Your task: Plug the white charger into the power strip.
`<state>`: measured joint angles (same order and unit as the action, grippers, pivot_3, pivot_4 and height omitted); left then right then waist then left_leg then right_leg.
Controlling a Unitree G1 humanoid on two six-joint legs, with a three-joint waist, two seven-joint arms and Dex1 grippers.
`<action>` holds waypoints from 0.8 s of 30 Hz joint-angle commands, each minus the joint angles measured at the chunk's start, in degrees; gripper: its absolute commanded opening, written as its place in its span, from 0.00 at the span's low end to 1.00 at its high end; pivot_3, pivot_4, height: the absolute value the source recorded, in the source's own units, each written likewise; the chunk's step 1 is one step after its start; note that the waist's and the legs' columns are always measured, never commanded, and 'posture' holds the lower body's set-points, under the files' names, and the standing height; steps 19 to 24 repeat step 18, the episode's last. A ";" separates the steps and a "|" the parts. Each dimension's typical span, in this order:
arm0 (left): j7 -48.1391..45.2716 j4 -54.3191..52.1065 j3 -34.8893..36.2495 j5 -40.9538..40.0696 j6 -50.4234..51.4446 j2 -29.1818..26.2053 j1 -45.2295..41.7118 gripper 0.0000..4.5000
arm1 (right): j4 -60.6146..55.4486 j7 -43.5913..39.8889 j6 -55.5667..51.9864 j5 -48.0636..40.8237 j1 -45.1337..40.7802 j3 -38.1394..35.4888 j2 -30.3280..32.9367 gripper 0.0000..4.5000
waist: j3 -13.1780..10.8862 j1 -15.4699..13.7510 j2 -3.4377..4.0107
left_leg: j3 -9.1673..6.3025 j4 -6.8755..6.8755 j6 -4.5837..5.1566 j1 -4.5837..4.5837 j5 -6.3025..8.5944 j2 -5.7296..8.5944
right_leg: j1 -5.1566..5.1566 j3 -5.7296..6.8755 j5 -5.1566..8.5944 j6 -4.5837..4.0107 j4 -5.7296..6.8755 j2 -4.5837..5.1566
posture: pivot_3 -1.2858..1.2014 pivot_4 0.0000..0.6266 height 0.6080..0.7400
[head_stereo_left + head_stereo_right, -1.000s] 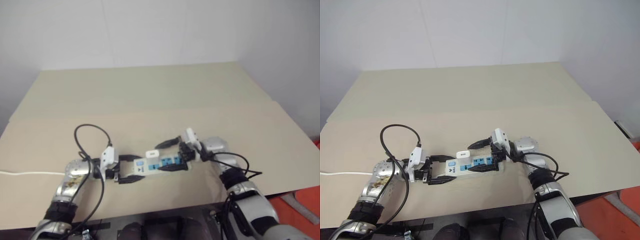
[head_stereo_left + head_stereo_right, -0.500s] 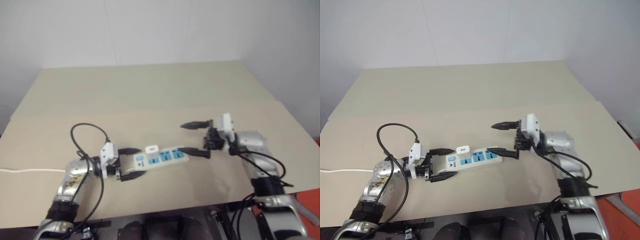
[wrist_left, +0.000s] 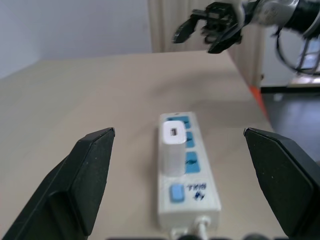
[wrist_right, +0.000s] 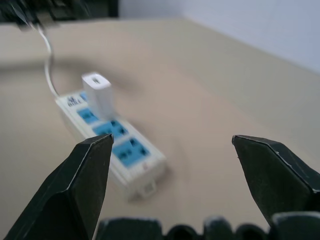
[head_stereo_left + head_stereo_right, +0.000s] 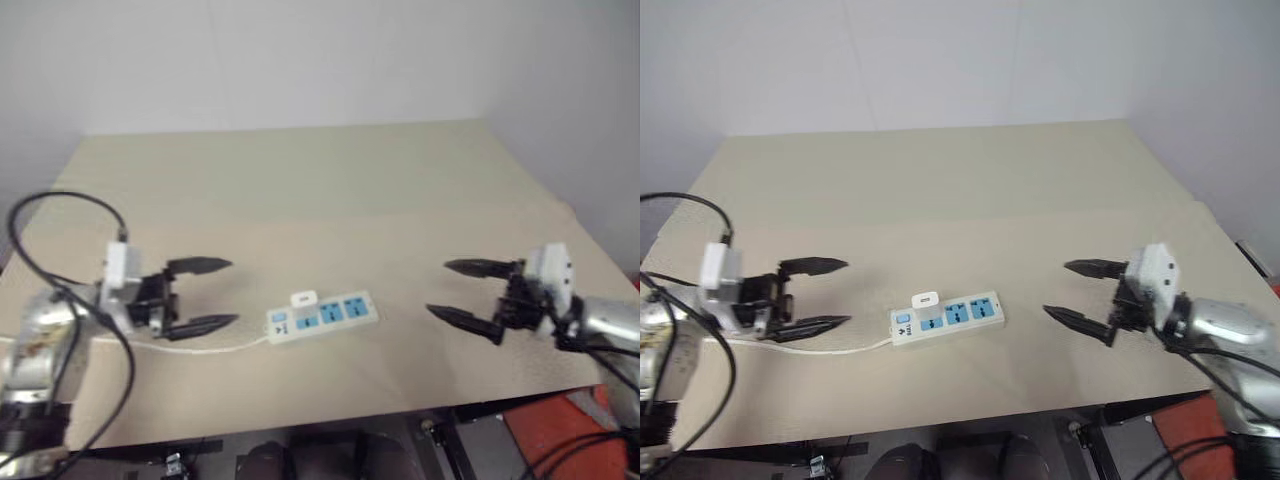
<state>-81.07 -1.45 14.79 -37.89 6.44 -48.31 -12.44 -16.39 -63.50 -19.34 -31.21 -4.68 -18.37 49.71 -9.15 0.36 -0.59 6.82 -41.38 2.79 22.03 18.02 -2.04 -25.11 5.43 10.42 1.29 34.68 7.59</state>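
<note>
The long white plastic power strip (image 5: 946,318) with three blue sockets and a small blue switch panel lies on the beige desk (image 5: 940,180), close to its near edge and about midway between its left and right edges. Its long axis runs roughly along that near edge, the right end turned slightly toward the far edge. The small white rectangular plastic charger (image 5: 927,305) stands upright on the strip, seated in the socket next to the switch panel at the strip's left end; the other two sockets to its right are bare. Judging by how squarely it stands, the plugging-in looks done.

The left hand (image 5: 818,294) hovers over the desk's left part with its two black fingers spread wide and nothing between them, pointing along the strip toward the charger. The right hand (image 5: 1082,295) hovers over the right part, also spread wide and empty, pointing back toward the strip's right end. Both are well apart from the strip; the left hand is a little nearer to the charger, since the charger sits at the strip's left end. A thin white cord (image 5: 830,348) trails from that end toward the desk's left edge, passing under the left hand.

Count: one strip, one charger, three sockets, two hands.
</note>
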 commanded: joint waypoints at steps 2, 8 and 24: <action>-4.91 12.23 1.33 10.65 -11.72 -8.05 -0.98 1.00 | 1.76 -5.38 -2.97 3.66 5.94 -6.06 11.56 1.00 | 0.00 -0.40 0.01 | 0.03 0.05 0.02 -0.02 0.01 0.10 | 0.00 0.01 0.02 -0.01 -0.04 -0.01 | 0.52 0.24 1.00; -4.92 21.91 1.34 16.72 -20.31 -12.59 -3.62 1.00 | 7.01 -6.81 -1.97 9.86 9.44 -5.96 19.29 1.00 | -0.04 -0.53 -0.08 | 0.05 0.09 0.06 0.08 0.04 0.02 | -0.08 0.03 0.03 -0.03 -0.18 -0.01 | 0.52 0.24 1.00; -2.62 14.83 5.79 14.06 -17.87 -12.41 4.50 1.00 | 6.31 -5.51 -3.52 8.85 3.95 -0.61 16.64 1.00 | -0.05 -0.41 -0.09 | 0.08 0.07 0.05 0.06 0.03 -0.05 | -0.06 0.02 0.03 -0.01 -0.17 -0.01 | 0.52 0.24 1.00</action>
